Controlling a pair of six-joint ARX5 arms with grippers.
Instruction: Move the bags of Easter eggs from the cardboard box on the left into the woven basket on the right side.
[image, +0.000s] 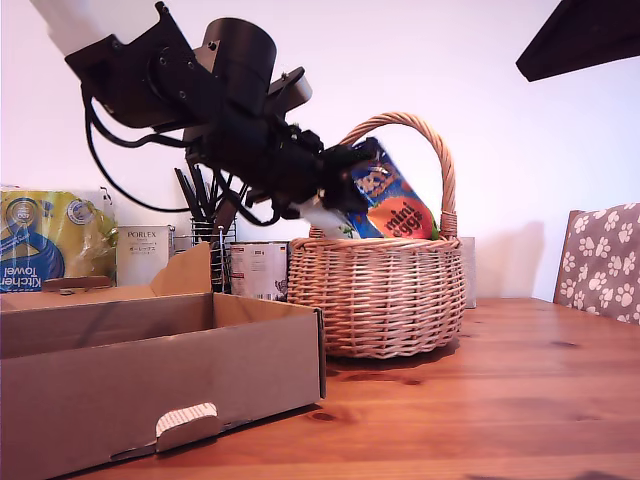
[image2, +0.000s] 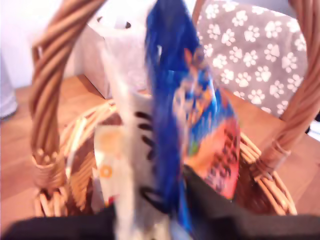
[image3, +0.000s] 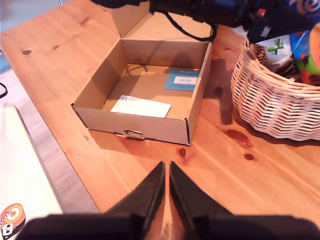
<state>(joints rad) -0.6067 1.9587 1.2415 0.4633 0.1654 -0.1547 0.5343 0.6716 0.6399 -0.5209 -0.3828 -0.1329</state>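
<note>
Tabletop (image: 520, 400): my first claw (image: 352, 180) grips blue bag (image: 398, 205) above basket (image: 385, 295)

My first arm (image: 200, 90) is mostly matte black blocky housings, with one round drum-shaped joint cap (image: 243, 48). A white tube link (image: 62, 20) runs off at the exterior view's top left. Loose black cables (image: 105, 175) hang in loops below the housings, and there is thinner black wiring near the wrist. A small pale grey panel (image: 292, 92) sits beside the drum. My first gripper (image: 352, 175) is black, its fingers (image2: 220, 210) plain matte and blurred close up. My second gripper (image3: 166, 167) has two black wedge fingers (image3: 145, 195), smooth and tapering to sharp tips.
</note>
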